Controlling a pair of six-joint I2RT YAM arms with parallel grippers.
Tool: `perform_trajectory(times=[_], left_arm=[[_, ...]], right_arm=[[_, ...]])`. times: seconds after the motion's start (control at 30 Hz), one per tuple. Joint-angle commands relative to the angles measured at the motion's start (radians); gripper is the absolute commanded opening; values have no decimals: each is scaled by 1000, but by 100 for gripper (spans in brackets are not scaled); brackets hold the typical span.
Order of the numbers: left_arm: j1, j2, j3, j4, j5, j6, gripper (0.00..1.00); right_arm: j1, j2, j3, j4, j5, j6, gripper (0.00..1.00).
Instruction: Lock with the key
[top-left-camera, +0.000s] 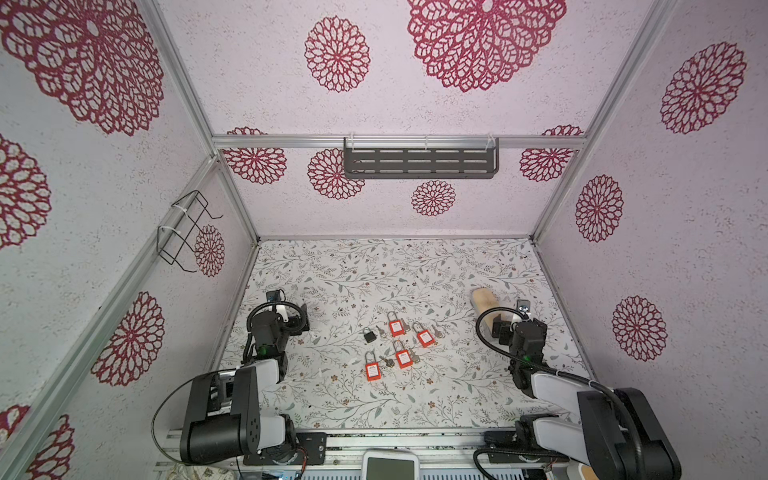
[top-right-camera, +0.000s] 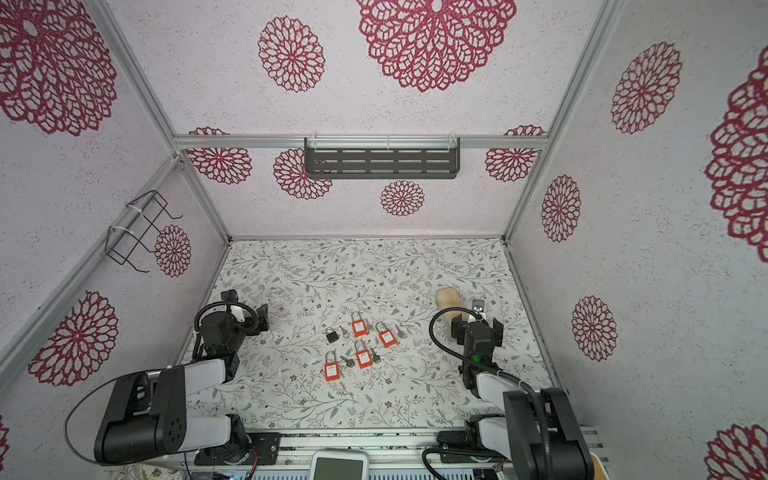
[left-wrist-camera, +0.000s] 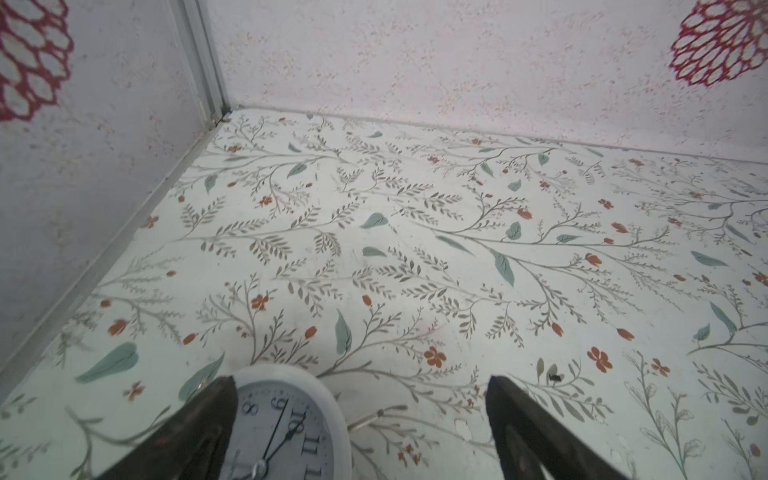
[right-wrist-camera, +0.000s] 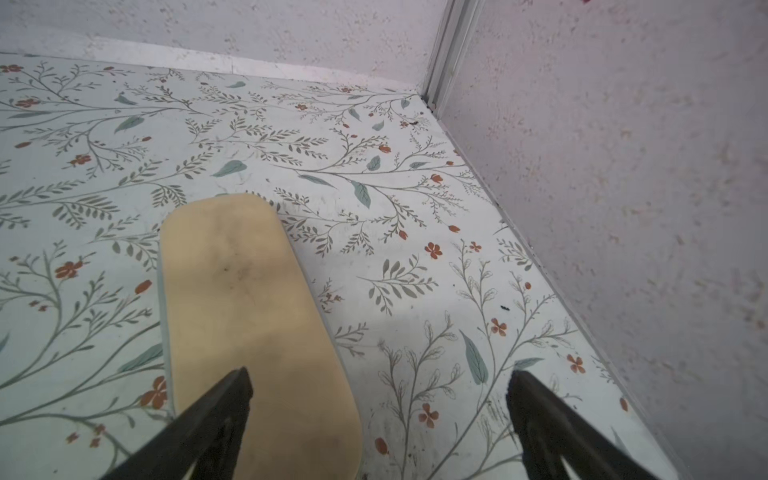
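Reading 8, 9, 10, 11 on the white clock (left-wrist-camera: 291, 428), nothing legible on the red padlocks' (top-left-camera: 372, 371) labels.

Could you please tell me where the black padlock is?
In both top views the black padlock lies near the table's middle, with a key between it and a red padlock to its right.
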Motion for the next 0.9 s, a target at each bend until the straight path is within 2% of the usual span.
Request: perform_trajectory(times=[0.0, 0.07, 0.13, 0.2, 0.33, 0.47, 0.87], left_arm=[[28, 107, -7, 313, 85, 14, 97], [48, 165, -22, 427, 92, -26, 97], [57, 135, -2, 338, 83, -25, 97], [57, 149, 23, 313, 109, -25, 97], [54, 146, 48, 259, 76, -29, 97], [14, 141, 73, 195, 60, 16, 97], [13, 142, 84, 181, 21, 4, 97]], right_arm=[[-27, 108, -18, 441, -147, -11, 99], [-42, 205, -3, 479, -191, -8, 99], [-43, 299, -9, 603, -256, -40, 99], [-49, 266, 42, 449, -206, -14, 99], [-44, 277, 80, 405, -81, 27, 99], [-46, 281, 83, 402, -81, 32, 99], [-47, 284, 95, 379, -92, 31, 99]])
